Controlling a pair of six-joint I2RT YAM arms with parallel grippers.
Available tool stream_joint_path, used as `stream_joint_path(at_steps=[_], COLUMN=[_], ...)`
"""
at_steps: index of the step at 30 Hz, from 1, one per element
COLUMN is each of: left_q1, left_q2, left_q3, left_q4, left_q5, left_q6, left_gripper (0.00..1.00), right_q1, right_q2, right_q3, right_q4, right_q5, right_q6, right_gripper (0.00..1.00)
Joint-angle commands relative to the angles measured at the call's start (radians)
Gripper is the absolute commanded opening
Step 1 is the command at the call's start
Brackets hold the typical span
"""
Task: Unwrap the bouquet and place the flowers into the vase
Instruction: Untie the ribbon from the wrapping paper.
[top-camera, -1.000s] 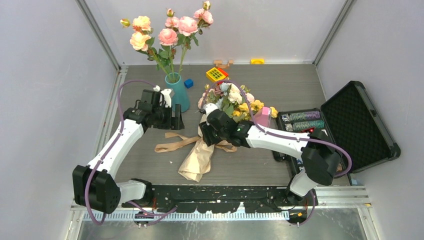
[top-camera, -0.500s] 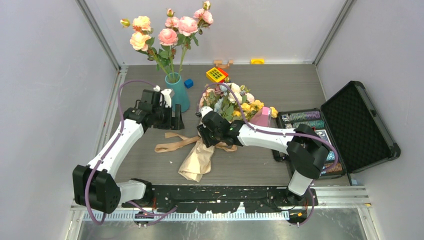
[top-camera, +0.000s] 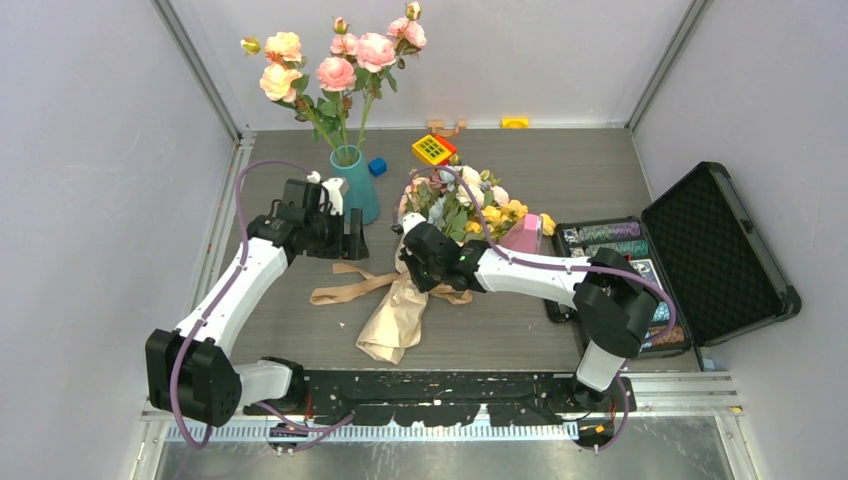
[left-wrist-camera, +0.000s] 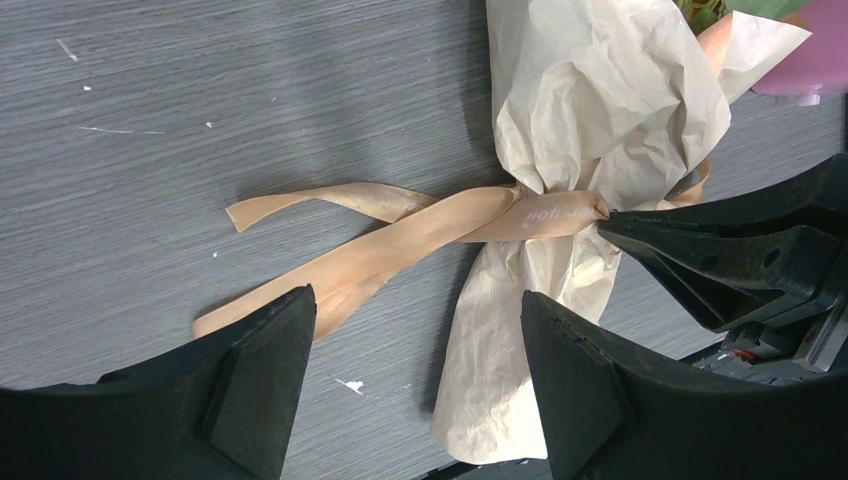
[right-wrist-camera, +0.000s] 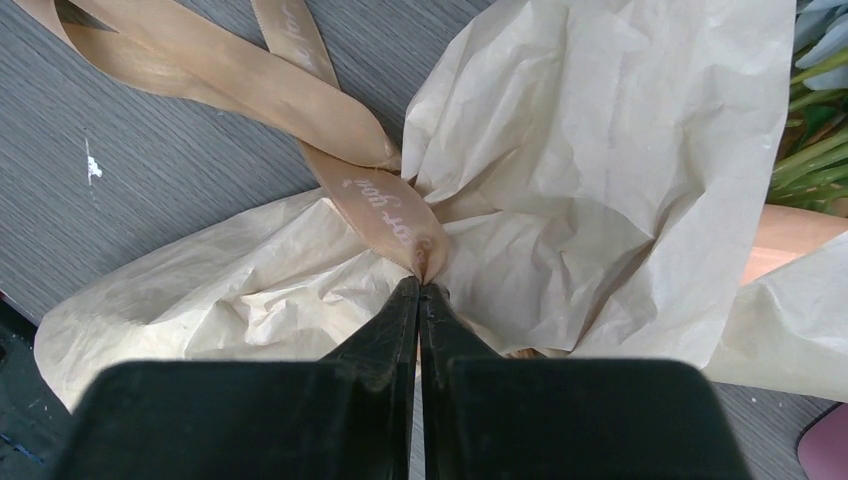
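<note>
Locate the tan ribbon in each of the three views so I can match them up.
Top external: ribbon sits left of centre, its tails running left from the bouquet's waist.
Left wrist: ribbon crosses the centre, tied round the wrap, tails trailing lower left.
Right wrist: ribbon runs from the upper left down to the centre.
Shared landmark: the crinkled kraft paper that it cinches.

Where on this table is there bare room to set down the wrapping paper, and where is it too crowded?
Free: the far right strip of table between the yellow toy and the open case; also the near patch between the paper wrap and the case. Crowded: around the vase, the ribbon and the flowers.
</note>
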Motion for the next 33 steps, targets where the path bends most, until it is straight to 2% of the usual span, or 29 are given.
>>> stream_joint_path(at_steps=[1, 8, 33], left_q1=[-0.001, -0.001, -0.001], left_q2=[0.002, 0.004, -0.006], left_q3=[0.003, 0.003, -0.002], left_q4=[0.025, 0.025, 0.023], left_q5=[0.011, 0.01, -0.014], left_q6=[0.003, 0.003, 0.002], left_gripper=[0.77, 0.77, 0.77], right_q1=[0.005, 0.005, 0.006], right_q2=[-0.031, -0.08, -0.338], right_q3=[0.025, 0.016, -0.093], right_q4=[0.021, 0.019, -0.012], right_q5=[0.01, 0.023, 0.13], right_q6=[0.003, 0.013, 0.072], right_gripper=[0.06, 0.0, 0.0])
